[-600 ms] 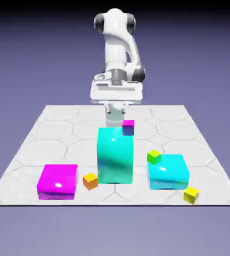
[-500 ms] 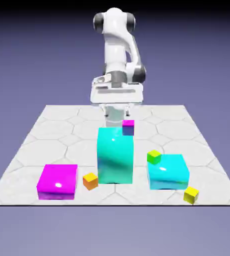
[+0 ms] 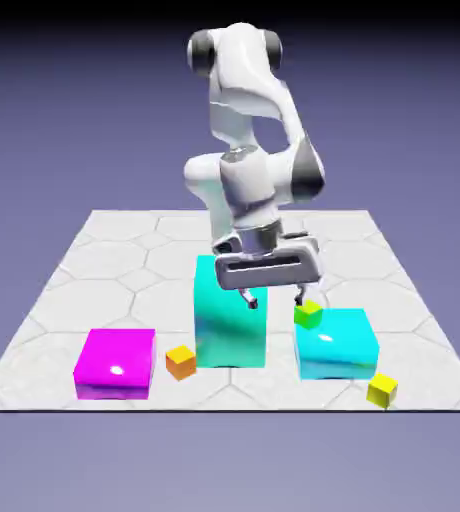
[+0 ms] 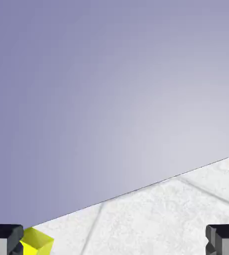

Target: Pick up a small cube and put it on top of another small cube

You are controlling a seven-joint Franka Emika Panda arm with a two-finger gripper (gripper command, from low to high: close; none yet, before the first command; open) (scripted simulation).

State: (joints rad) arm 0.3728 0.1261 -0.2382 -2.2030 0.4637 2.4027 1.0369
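Note:
The small cube (image 3: 382,389), plain yellow, lies on the tiled floor near the front edge at the exterior view's right. In the hand view it (image 4: 37,241) peeks in at the bottom left beside one fingertip. My gripper (image 3: 275,297) hangs open and empty, above the gap between the tall cyan block (image 3: 230,320) and the low cyan block (image 3: 336,345). It is well behind and to the left of the yellow cube. In the hand view the gripper (image 4: 114,242) shows both grey tips far apart with only floor and the yellow cube between them. The other small cube, magenta-topped, is hidden behind my hand.
A tiny lime-green-topped cube (image 3: 308,314) sits just under my left fingertip, at the low cyan block's back left corner. A tiny orange cube (image 3: 180,362) lies between the tall cyan block and a flat magenta block (image 3: 115,363). The tiled floor (image 3: 94,260) ends just past the yellow cube.
The arm has swung forward and down from behind the tall cyan block, tilting the hand. It now covers the magenta-topped cube that showed before. No cube has moved.

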